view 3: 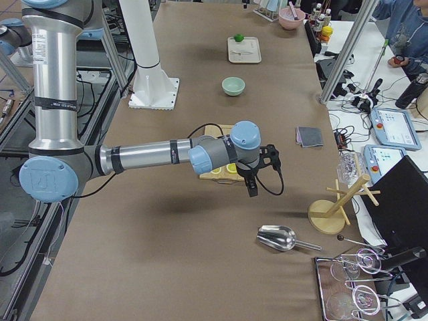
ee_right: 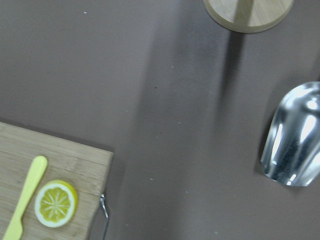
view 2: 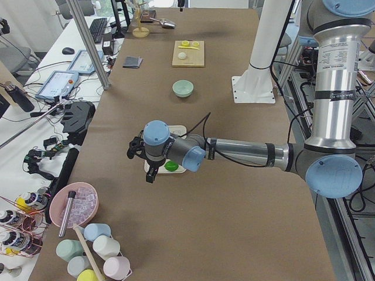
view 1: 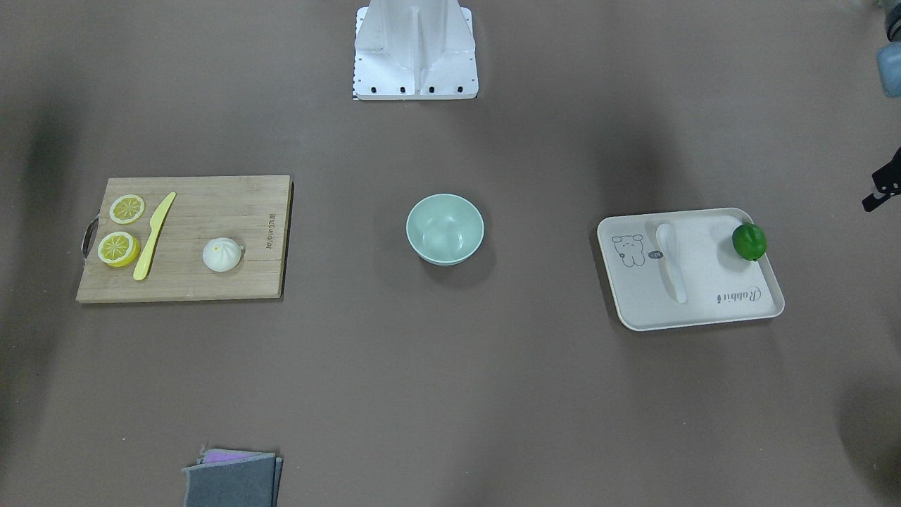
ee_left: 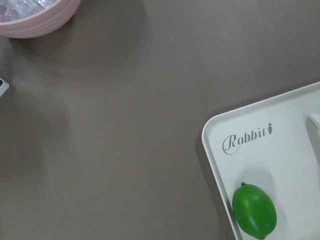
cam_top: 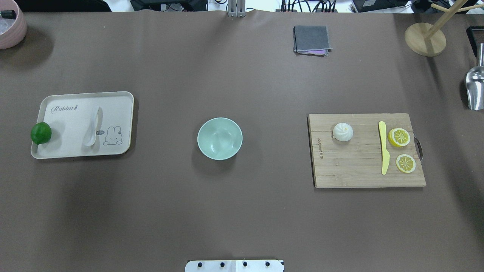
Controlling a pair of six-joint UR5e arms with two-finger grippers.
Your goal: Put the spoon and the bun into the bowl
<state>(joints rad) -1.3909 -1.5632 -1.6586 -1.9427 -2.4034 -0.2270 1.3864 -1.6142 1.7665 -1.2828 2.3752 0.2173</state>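
Note:
The white spoon [view 1: 672,260] lies on a cream tray [view 1: 704,310] and also shows in the overhead view [cam_top: 92,126]. The white bun [view 1: 222,254] sits on a wooden cutting board [view 1: 211,282]; overhead it is at the board's upper-left part [cam_top: 343,132]. The empty mint-green bowl [view 1: 445,229] stands mid-table between them [cam_top: 219,138]. My left gripper [view 2: 145,170] hovers above the tray's outer end, near the lime. My right gripper [view 3: 257,180] hovers beyond the board's lemon end. I cannot tell whether either is open or shut.
A green lime [cam_top: 41,133] rests on the tray's edge. A yellow knife [cam_top: 383,147] and two lemon slices [cam_top: 399,137] lie on the board. A folded grey cloth [cam_top: 311,39], a metal scoop [cam_top: 475,88], a wooden stand [cam_top: 425,39] and a pink bowl [cam_top: 11,26] sit at the table's edges.

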